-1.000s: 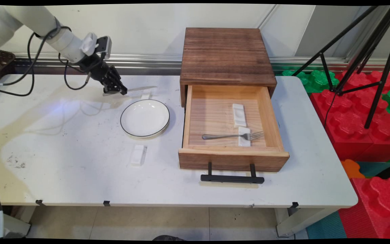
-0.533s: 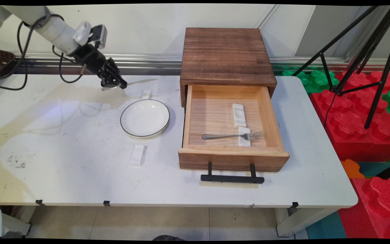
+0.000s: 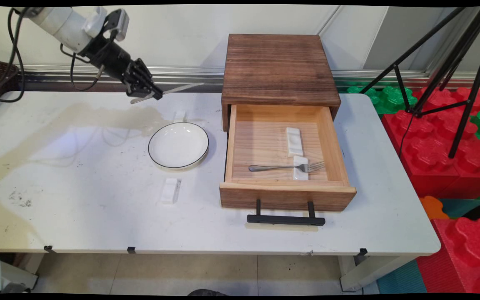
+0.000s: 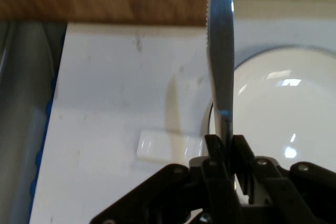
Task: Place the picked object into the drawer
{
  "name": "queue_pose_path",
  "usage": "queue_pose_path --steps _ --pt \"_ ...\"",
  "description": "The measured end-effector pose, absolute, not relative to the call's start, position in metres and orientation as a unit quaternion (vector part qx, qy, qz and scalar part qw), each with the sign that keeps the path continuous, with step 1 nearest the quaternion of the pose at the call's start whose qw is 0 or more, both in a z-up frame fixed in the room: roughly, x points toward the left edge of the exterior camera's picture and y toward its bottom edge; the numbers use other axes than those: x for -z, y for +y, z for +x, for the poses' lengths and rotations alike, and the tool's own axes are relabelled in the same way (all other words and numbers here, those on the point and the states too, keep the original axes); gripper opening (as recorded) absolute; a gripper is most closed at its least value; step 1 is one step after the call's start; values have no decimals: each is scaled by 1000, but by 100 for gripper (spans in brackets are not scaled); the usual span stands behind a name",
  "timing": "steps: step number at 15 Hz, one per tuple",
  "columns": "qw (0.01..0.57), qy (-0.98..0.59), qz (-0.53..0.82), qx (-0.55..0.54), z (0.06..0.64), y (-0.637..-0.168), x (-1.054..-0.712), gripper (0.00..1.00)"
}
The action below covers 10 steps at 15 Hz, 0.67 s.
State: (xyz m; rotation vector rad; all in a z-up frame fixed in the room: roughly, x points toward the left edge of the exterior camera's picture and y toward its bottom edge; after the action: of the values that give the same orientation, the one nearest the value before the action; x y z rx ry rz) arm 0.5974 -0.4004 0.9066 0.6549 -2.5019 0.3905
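Observation:
My gripper (image 3: 153,94) (image 4: 227,139) is shut on a metal table knife (image 3: 177,88) (image 4: 220,51), held by its handle in the air above the table's far left part. The blade points right toward the wooden drawer cabinet (image 3: 279,68). Below and in front of the knife lies a small white cutlery rest (image 3: 179,116) (image 4: 160,147), and nearer still a white plate (image 3: 178,145) (image 4: 286,114) with a dark rim. In the hand view the serrated blade runs straight up from between the fingers.
The cabinet's drawer (image 3: 286,196) is pulled out, holding a fork (image 3: 286,167) across one white rest (image 3: 301,168), with a second rest (image 3: 294,141) behind it. Another white rest (image 3: 170,190) lies on the table in front of the plate. A black tripod (image 3: 444,62) and foam blocks stand right.
The gripper has carried the already held knife higher and slightly right; the blade now tilts up toward the cabinet.

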Motion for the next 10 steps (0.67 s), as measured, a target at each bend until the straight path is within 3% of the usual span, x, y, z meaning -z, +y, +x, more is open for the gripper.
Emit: queue_pose_path --steps 10 --pt "317 -911 223 -143 530 -390 -944 0"
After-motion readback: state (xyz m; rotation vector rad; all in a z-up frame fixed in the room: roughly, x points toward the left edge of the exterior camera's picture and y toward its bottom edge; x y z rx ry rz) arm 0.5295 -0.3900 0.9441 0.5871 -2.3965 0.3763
